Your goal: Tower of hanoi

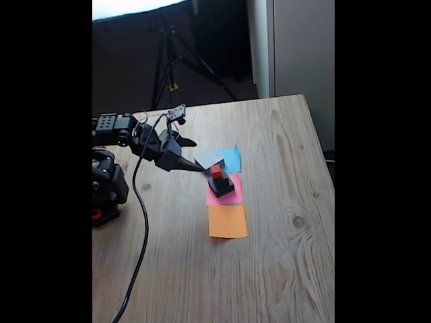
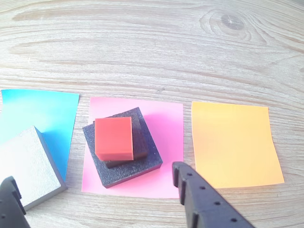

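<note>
The tower stands on the pink paper square (image 2: 166,118): a tiny red cube (image 2: 114,137) on a small black cube (image 2: 141,128) on a medium black block (image 2: 128,171). In the fixed view the red cube (image 1: 216,171) tops the black stack (image 1: 221,185). The large flat grey block (image 2: 26,166) lies apart on the blue paper square (image 2: 42,114), to the stack's left in the wrist view. My gripper (image 2: 93,176) is open and holds nothing. One finger (image 2: 12,204) is beside the grey block, the other finger (image 2: 204,199) is below the pink paper. The gripper (image 1: 196,156) hovers just left of the grey block (image 1: 209,159).
An orange paper square (image 2: 232,145) lies bare beside the pink one. The three papers sit in a row on a wooden table (image 1: 283,269). A black cable (image 1: 141,242) runs across the table's left part. A tripod (image 1: 172,60) stands behind the table.
</note>
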`<control>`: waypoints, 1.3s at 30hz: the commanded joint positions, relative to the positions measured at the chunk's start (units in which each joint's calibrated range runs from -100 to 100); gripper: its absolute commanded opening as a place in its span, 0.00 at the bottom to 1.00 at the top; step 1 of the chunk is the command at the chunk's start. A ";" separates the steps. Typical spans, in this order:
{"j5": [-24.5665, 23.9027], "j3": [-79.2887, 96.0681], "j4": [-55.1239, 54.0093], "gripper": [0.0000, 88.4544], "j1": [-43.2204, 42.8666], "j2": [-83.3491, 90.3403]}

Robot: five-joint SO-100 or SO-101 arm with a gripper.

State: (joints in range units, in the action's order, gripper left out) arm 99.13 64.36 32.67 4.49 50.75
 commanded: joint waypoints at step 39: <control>-7.33 20.55 -62.57 0.43 -1.36 -23.65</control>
State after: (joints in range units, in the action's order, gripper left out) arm 92.01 85.92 -25.86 4.08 28.77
